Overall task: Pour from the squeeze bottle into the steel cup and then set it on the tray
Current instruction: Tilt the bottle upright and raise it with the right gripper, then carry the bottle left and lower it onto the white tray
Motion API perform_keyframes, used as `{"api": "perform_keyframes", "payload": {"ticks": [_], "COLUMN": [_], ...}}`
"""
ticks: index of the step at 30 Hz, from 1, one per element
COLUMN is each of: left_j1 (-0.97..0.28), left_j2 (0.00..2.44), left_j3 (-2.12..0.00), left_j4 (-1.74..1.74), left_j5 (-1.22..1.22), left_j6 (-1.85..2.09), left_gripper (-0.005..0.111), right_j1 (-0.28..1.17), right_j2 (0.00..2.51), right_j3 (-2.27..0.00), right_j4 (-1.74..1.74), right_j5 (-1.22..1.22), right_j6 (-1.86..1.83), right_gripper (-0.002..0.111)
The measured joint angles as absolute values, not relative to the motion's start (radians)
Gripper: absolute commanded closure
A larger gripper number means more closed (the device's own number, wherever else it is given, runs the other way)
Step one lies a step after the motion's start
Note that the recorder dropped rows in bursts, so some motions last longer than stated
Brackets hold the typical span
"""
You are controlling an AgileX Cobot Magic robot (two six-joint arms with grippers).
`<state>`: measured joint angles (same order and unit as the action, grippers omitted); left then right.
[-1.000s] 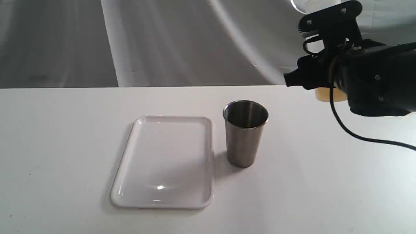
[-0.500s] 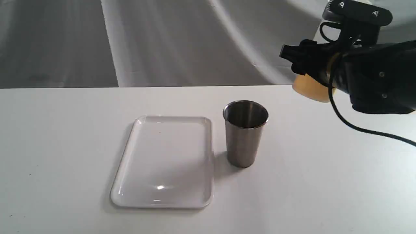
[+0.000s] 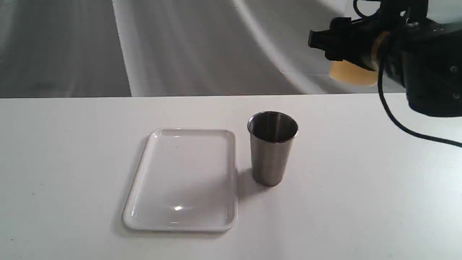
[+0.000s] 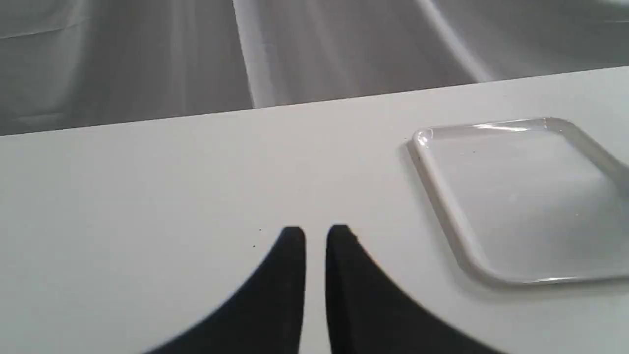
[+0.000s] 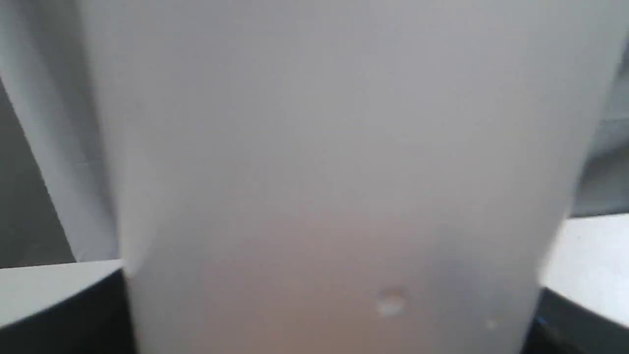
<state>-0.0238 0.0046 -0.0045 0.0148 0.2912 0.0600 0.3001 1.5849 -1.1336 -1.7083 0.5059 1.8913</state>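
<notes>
Higher above the worktop [image 3: 361, 187] now, the squeeze bottle [image 3: 352, 74] rides clamped in the right claw [image 3: 344, 54], up and right of the steel cup [image 3: 271, 151] (pouring not begun); left claw [image 4: 315, 236] narrow, empty.

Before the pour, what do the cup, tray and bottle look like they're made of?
Cup: metal, likely stainless steel, with a brushed finish; grey sheen with vertical streaks, dark inside.
Tray: probably plastic, glossy white; there is a sharp light spot on its floor and a moulded, rounded rim.
Bottle: translucent whitish plastic, it seems; amber liquid shows through its wall.
</notes>
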Motion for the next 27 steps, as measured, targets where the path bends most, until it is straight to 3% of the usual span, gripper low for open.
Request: {"api": "perform_keyframes", "payload": {"ticks": [13,27], "left_j1": [-0.024,-0.024], "left_j2": [0.005,0.005], "left_j3": [-0.004,-0.004], "left_j4": [0.015,0.015], "left_j5": [0.291,0.291], "left_j6": [0.062,0.062], "left_gripper": [0.098,0.098], "right_j1": [0.383,0.384], "right_j2": [1.432,1.419], "right_j3": [-1.134,-1.134], "right_j4": [-1.619,-0.886], "right_j5": [0.370,-0.095], "right_j6": [1.545,0.852], "right_gripper": [0.108,0.108]}}
